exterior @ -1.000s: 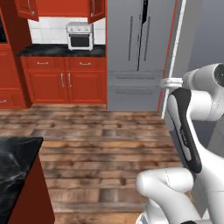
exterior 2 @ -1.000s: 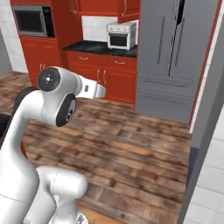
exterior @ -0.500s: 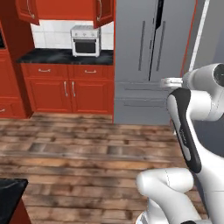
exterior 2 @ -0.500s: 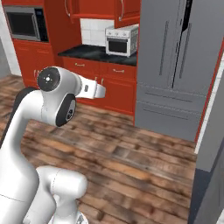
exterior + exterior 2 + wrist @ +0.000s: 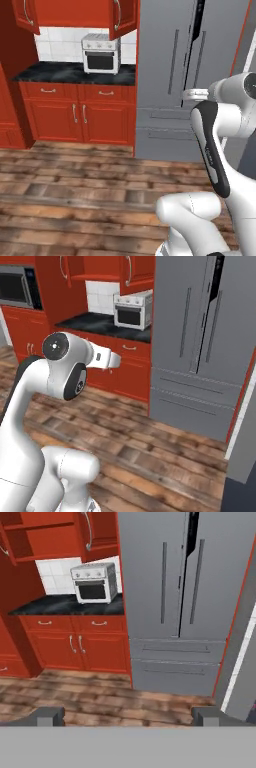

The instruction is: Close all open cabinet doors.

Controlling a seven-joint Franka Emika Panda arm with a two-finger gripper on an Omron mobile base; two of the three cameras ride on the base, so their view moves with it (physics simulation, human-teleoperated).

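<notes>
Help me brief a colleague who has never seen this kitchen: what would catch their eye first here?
First the tall grey fridge on the right, its upper doors split by a dark gap. Next, the open red cabinet doors swung out above the white toaster oven, which sits on the black counter left of the fridge. In front, the white arm rises over the wood floor.

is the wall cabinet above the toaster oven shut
No, both red cabinet doors above the toaster oven stand swung out, showing the shelf inside.
</notes>
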